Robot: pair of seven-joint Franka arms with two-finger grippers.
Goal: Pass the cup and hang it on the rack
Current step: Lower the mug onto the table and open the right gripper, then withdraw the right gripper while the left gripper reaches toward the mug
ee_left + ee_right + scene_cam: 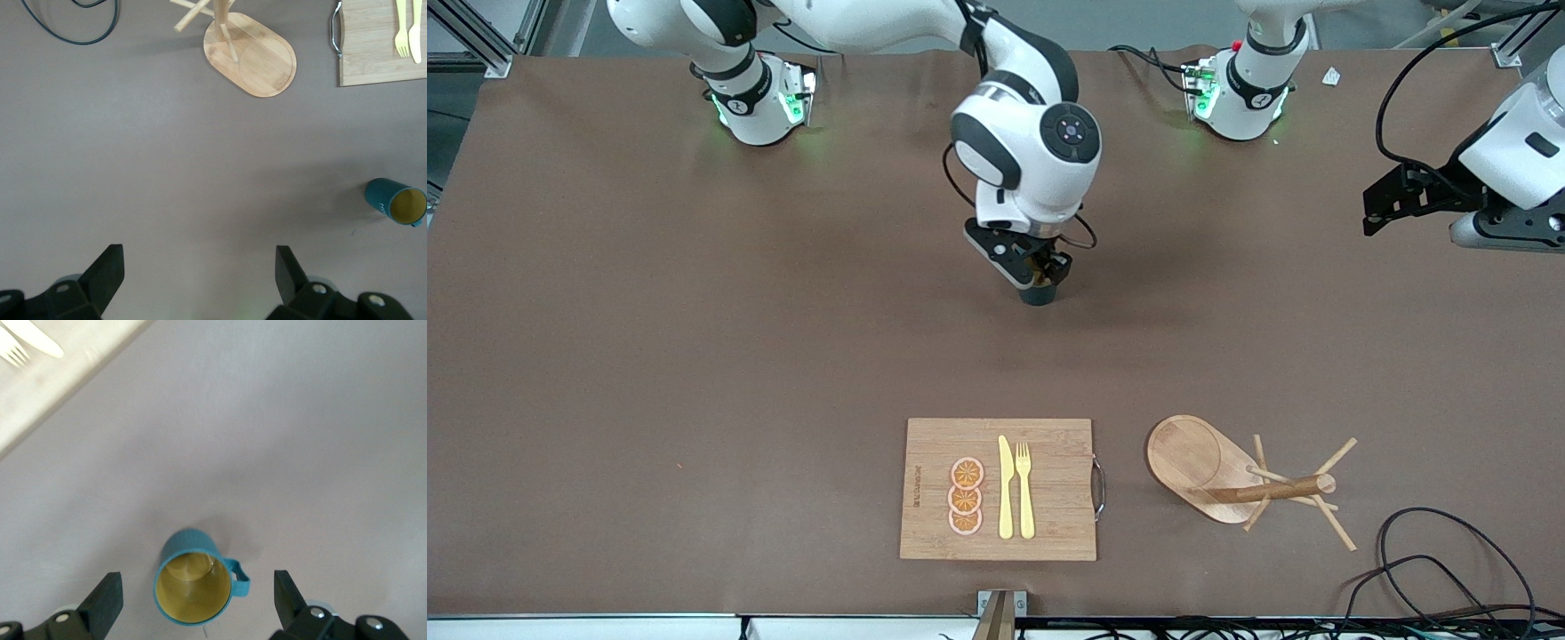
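My right gripper hangs over the middle of the tabletop with its fingers spread wide, still well above the cup. The cup stands upright on the table, mustard inside showing. My left gripper waits wide open and empty over the table's left-arm end. The rack stands near the front-camera edge, beside the cutting board
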